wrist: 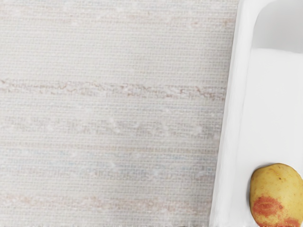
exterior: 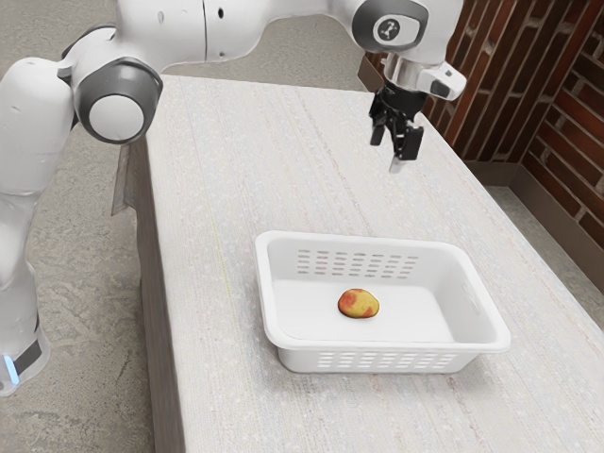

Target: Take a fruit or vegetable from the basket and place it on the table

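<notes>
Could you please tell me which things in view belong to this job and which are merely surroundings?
Part of the job:
- yellow-and-red produce
- white basket
- table
- gripper

Surroundings:
- brick wall
- floor

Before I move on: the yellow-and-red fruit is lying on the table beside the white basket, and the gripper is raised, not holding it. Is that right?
Not quite: the yellow-and-red fruit lies inside the white basket, not on the table beside it, as the exterior view shows. The gripper is indeed raised, not holding it.
</notes>
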Controlling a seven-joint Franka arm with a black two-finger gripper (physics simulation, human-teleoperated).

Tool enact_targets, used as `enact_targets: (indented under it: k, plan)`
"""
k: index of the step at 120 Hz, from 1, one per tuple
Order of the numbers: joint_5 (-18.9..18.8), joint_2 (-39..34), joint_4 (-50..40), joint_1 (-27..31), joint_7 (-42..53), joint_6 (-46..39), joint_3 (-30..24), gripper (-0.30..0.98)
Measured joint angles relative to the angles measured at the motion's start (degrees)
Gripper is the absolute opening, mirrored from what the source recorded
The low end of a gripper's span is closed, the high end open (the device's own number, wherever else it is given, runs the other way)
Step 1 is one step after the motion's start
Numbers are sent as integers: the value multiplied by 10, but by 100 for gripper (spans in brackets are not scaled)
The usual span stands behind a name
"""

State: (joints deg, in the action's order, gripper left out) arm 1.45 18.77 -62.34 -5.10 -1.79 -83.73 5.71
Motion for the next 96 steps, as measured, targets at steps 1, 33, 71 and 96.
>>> enact_targets:
  k: [1,33,71,96]
  plan:
    - [0,0,0,0,0,0,0,69]
    - [9,0,0,1,3,8,2,69]
    - [-31,11,-16,-7,0,-36,-63,69]
    - [-39,10,-44,-11,0,-54,-103,69]
